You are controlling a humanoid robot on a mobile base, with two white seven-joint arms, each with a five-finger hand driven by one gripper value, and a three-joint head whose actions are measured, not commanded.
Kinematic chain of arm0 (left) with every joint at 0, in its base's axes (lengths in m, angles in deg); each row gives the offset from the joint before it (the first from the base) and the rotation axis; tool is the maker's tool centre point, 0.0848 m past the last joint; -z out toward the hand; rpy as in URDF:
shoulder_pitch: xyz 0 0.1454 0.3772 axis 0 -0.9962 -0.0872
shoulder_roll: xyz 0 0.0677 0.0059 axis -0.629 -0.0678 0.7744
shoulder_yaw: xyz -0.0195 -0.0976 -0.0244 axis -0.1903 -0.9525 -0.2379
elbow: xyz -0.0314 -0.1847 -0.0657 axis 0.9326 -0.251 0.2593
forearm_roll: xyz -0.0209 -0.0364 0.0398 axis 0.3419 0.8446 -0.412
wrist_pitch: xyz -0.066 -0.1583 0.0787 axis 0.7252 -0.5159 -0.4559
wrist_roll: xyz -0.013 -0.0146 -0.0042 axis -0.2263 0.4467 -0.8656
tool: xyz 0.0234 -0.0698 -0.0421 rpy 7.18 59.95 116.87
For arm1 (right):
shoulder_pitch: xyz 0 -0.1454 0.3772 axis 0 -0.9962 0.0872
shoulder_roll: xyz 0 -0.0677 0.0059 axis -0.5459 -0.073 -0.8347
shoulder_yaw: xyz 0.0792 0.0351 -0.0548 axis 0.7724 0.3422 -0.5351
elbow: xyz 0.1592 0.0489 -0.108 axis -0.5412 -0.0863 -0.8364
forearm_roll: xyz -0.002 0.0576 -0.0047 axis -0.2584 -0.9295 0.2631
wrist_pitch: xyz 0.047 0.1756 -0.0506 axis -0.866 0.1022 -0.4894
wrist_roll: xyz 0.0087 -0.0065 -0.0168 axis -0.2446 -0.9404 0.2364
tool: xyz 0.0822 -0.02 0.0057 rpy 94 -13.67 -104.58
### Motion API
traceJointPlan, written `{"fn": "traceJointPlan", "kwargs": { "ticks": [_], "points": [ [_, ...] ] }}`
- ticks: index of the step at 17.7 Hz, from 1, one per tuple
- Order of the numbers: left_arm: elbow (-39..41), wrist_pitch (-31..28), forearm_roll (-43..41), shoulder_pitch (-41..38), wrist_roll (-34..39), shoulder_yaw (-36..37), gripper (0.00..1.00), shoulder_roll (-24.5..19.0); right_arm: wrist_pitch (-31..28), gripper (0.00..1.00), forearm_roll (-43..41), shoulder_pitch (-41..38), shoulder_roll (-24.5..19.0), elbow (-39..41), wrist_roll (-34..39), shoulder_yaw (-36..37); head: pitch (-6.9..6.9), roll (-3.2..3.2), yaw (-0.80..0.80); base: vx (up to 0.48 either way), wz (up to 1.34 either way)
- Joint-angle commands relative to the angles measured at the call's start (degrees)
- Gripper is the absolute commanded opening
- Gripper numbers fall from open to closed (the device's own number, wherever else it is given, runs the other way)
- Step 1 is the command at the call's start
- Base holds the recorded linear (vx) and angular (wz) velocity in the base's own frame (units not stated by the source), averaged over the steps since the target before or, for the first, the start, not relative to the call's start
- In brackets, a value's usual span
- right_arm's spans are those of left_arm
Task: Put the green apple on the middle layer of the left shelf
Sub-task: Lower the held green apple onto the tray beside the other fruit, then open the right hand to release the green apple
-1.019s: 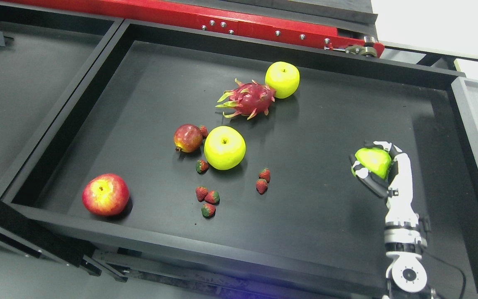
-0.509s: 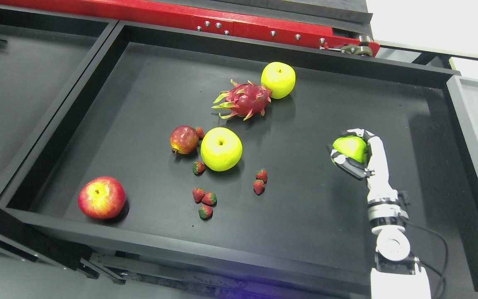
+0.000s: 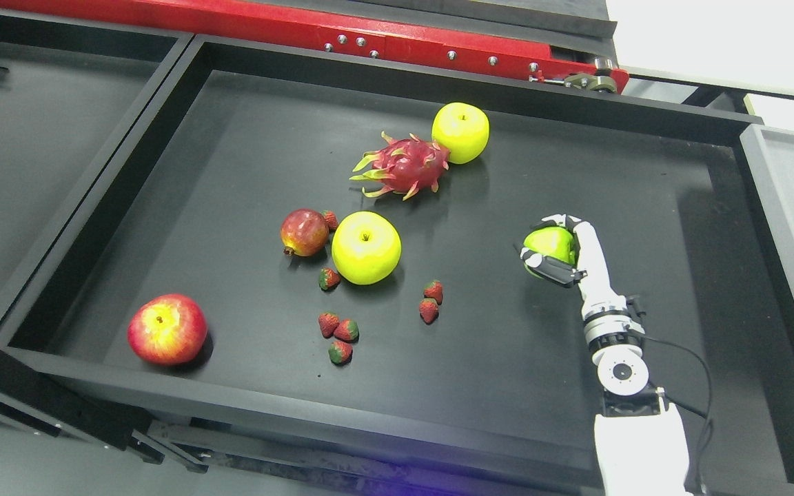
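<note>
My right hand (image 3: 554,249) reaches up from the lower right over the black tray (image 3: 245,406), its fingers curled around a green apple (image 3: 550,244). The apple is partly hidden by the fingers (image 3: 547,265). Whether it rests on the tray floor or hangs just above it I cannot tell. Two yellow apples lie in the tray, one in the middle (image 3: 366,247) and one at the back (image 3: 460,132). No left arm shows.
Also in the tray: a dragon fruit (image 3: 402,166), a pomegranate (image 3: 304,233), a red apple (image 3: 167,329) at the front left and several strawberries (image 3: 340,331). A second black tray (image 3: 32,138) lies to the left, a grey one (image 3: 793,220) to the right, a red rail (image 3: 369,34) behind.
My right hand has carried the green apple leftward and a little farther into the tray, with more of the arm showing. The camera shifted slightly; the other fruit stayed put.
</note>
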Motion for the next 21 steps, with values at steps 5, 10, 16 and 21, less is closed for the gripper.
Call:
{"fn": "traceJointPlan", "kwargs": {
  "ticks": [5, 10, 16, 21],
  "points": [
    [0.00, 0.02, 0.00, 0.00, 0.01, 0.00, 1.00, -1.00, -1.04, 0.00, 1.08, 1.79, 1.00, -12.57, 0.24, -6.64, 0.00, 0.00, 0.00, 0.000, 0.00],
    [0.00, 0.02, 0.00, 0.00, 0.01, 0.00, 1.00, -1.00, -2.54, 0.61, 0.12, 1.70, 1.00, -12.57, 3.30, -5.24, 0.00, 0.00, 0.00, 0.000, 0.00],
    [0.00, 0.02, 0.00, 0.00, 0.01, 0.00, 1.00, -1.00, -2.62, 1.00, -0.68, 2.41, 1.00, -10.82, 3.75, -0.32, 0.00, 0.00, 0.00, 0.000, 0.00],
    [0.00, 0.02, 0.00, 0.00, 0.01, 0.00, 1.00, -1.00, -1.92, 0.99, -2.68, 2.58, 1.00, -1.87, 1.48, 3.90, 0.00, 0.00, 0.00, 0.000, 0.01]
  ]
}}
